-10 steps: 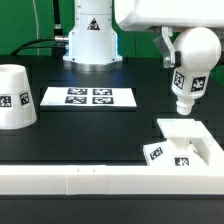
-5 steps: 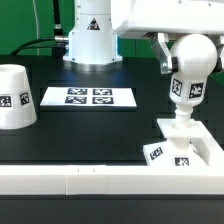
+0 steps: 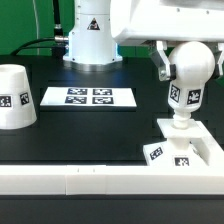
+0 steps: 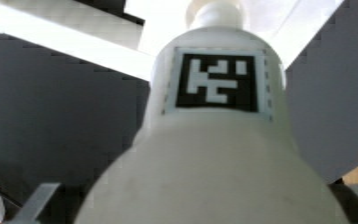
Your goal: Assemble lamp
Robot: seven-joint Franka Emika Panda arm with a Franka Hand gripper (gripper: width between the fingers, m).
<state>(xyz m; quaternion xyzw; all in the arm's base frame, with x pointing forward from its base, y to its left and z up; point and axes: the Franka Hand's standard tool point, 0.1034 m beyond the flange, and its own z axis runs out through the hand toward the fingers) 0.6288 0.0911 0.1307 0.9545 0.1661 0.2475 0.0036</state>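
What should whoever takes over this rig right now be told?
Gripper: shut on the bulb, round head between its fingers.
Bulb: upright, its foot on the base at the exterior view's right; fully seated or not, cannot tell.
Shade: standing apart at the exterior view's left.
Done: bulb is at the base.
Left: seat and release the bulb, then fit the shade over it.

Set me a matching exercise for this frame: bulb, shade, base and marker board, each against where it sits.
1 bulb
2 shade
3 base
4 marker board

A wide end down, exterior view's left
B flat, mid-table
C upright in the gripper
D beside the long rail, exterior view's right

Pairs: 1-C, 2-A, 3-D, 4-B
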